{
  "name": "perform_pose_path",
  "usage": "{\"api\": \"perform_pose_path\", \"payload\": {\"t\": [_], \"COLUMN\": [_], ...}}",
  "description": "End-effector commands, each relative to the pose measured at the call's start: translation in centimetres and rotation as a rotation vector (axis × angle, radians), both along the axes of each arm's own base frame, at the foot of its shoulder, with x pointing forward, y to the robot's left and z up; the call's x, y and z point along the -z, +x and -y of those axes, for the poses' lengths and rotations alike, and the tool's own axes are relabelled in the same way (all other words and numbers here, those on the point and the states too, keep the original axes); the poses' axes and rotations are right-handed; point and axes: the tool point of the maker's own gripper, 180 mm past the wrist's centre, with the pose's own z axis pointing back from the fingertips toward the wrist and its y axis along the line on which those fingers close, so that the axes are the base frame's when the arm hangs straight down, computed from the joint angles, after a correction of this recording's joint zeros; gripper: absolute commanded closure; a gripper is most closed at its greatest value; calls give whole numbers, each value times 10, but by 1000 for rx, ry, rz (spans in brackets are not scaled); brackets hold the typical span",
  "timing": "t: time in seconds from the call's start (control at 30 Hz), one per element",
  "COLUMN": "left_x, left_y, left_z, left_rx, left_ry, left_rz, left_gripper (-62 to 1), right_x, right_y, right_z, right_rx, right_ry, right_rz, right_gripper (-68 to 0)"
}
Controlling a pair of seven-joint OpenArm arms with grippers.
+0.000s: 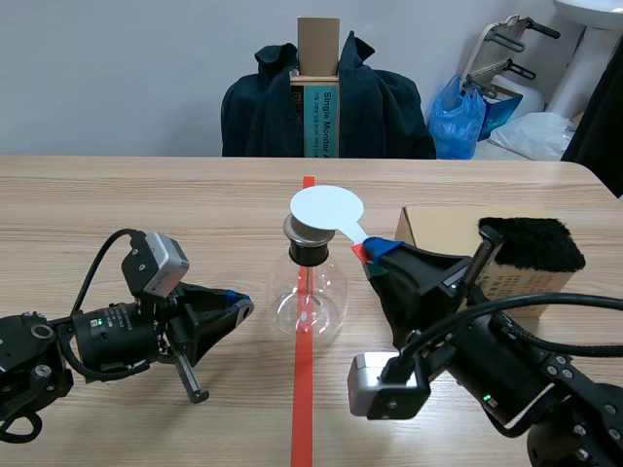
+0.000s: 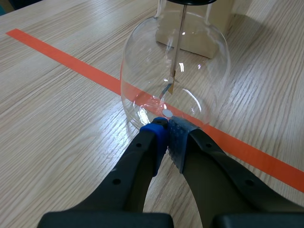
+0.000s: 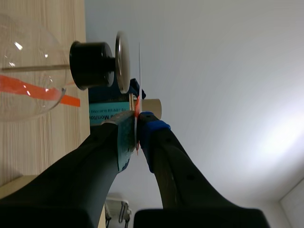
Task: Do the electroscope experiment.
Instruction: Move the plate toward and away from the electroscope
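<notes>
— Jaws of the left gripper (image 2: 166, 130): how do they stand?
— Closed, pad against pad, with nothing between them; the tips lie low over the table at the foot of the glass flask (image 2: 175, 66), touching it or nearly so; the flask stands straight ahead of them, on the orange-red tape line.
— And the right gripper (image 3: 137, 124)?
— Its jaws are pinched on the thin stem of the white disc (image 1: 326, 208); only the stem keeps the pads apart; a bit of red shows at the pinch.
— Where is the disc from those jaws?
— Just ahead of the fingertips; seen edge-on from the right wrist, it hangs close beside the metal cap (image 3: 122, 61) on the flask's black stopper (image 3: 91, 65), a slim gap showing between disc and cap.
— Inside the flask?
— A thin rod (image 2: 180, 38) runs down from the stopper; a small foil strip (image 2: 168, 88) hangs at its end, just ahead of the left fingertips, behind the glass.
— Anything else?
— A cardboard box (image 1: 438, 229) beside the right gripper, with a black furry pad (image 1: 533, 243) on it; across the table, a dark jacket (image 1: 389, 107) over a chair.
</notes>
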Motion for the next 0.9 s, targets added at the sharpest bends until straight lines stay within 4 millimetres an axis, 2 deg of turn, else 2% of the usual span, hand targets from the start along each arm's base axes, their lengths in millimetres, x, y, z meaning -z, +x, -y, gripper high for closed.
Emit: {"api": "perform_pose_path", "payload": {"t": [0.0,0.53,0.87], "left_x": [-13,-13,-14], "left_y": [7,13,13], "left_z": [3,-1,-1], "left_rx": [-2,-37,-37], "left_ry": [-31,-9,-9], "left_rz": [36,69,69], "left_gripper": [-29,-29,-30], "right_x": [-15,-14,-14], "right_y": [11,36,36], "right_z": [8,45,45], "right_rx": [35,280,285], "right_ry": [12,30,30], "right_rz": [51,27,26], "right_gripper": [-8,-8,-8]}}
